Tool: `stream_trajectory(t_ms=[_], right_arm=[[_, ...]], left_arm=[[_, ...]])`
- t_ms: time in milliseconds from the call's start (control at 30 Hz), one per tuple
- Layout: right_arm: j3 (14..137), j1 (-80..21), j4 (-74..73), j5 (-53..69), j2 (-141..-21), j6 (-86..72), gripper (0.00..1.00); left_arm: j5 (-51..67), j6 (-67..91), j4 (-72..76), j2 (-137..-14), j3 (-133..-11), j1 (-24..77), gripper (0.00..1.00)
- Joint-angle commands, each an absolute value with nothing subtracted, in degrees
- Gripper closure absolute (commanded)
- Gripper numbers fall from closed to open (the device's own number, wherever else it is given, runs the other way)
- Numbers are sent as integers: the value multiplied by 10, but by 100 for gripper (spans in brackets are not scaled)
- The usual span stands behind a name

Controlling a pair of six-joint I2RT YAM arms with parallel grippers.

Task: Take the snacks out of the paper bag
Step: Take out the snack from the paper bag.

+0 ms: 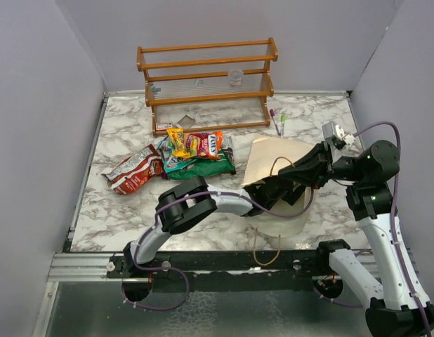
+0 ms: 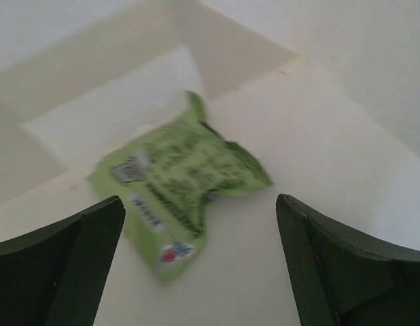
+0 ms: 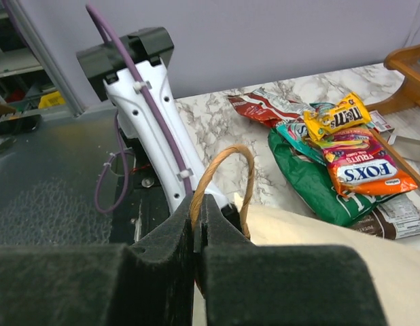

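Note:
The paper bag lies on its side right of centre, mouth toward the arms. My left gripper is inside it and open, its fingers wide apart. A light green snack packet lies flat on the bag's inner wall just ahead of them, untouched. My right gripper is shut on the bag's tan loop handle and holds it up at the mouth. Several snacks lie piled on the marble left of the bag, among them a yellow packet, an orange one and a dark green one.
A red-brown packet lies apart at the left of the pile. A wooden slatted rack stands at the back, with thin pens near its right foot. Grey walls close in both sides.

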State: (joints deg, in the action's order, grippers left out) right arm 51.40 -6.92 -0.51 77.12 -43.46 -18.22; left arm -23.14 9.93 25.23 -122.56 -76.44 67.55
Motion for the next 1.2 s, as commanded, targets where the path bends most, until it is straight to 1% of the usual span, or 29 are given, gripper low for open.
stream_trajectory(t_ms=[0,67,167,233,300,500,667,833,967,1067,1167], right_arm=[[538,-75,-23,786,-433,-183,98],[541,-75,-24,787,-433,-183,98],[543,-77,-24,786,-432,-185,98],[549,-79,-29,783,-432,-183,98],[553,-80,-34,783,-432,-180,98],[547,-81,-37,774,-429,-175,98],[543,-82,-39,766,-432,-173,98],[542,-82,-39,753,-434,-172,98],[544,-82,-41,745,-436,-171,98],[541,-82,-41,741,-438,-171,98],[544,-82,-40,742,-439,-172,98]], left_arm=[[-242,100,241,-1282,-816,671,2],[-266,100,239,-1301,-824,669,1],[-272,91,229,-1328,-846,657,2],[-271,96,208,-1338,-858,645,7],[-280,95,204,-1339,-855,640,9],[-300,57,178,-1299,-843,650,7],[-350,41,165,-1251,-815,659,7],[-419,12,135,-1248,-821,670,10],[-449,-16,133,-1242,-814,681,10],[-453,-26,139,-1232,-805,686,9],[-433,-20,157,-1228,-785,678,6]])
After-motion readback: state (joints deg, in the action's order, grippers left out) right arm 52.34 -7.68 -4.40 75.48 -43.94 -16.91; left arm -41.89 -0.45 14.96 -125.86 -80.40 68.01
